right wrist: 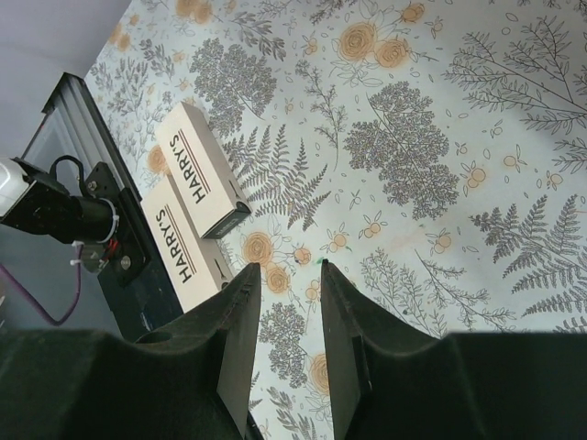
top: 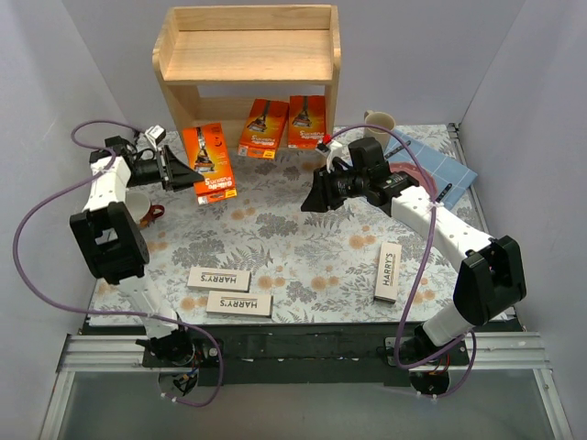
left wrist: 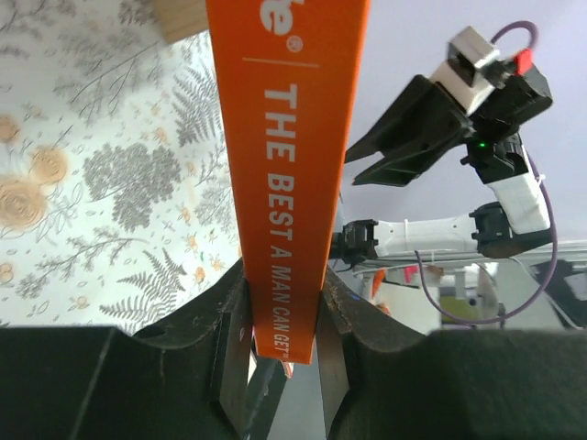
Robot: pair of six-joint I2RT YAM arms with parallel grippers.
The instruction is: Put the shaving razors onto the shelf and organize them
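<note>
My left gripper (top: 180, 174) is shut on an orange razor pack (top: 209, 163) and holds it above the table, in front of the left end of the wooden shelf's (top: 248, 57) lower tier; the pack's edge (left wrist: 286, 174) stands between the jaws in the left wrist view. Two more orange packs (top: 264, 126) (top: 306, 121) lie on the lower tier. My right gripper (top: 313, 199) is open and empty, hovering over the table's middle. Two white HARRY'S boxes (top: 219, 278) (top: 238, 303) lie front left, also seen in the right wrist view (right wrist: 200, 167) (right wrist: 183, 246). A third white box (top: 389, 272) lies front right.
A white mug (top: 142, 209) with a red handle stands under my left arm. A beige mug (top: 379, 123) stands right of the shelf. A blue checked cloth (top: 438, 160) with a dark pen (top: 444, 192) lies at the back right. A floral cloth (top: 293, 229) covers the table.
</note>
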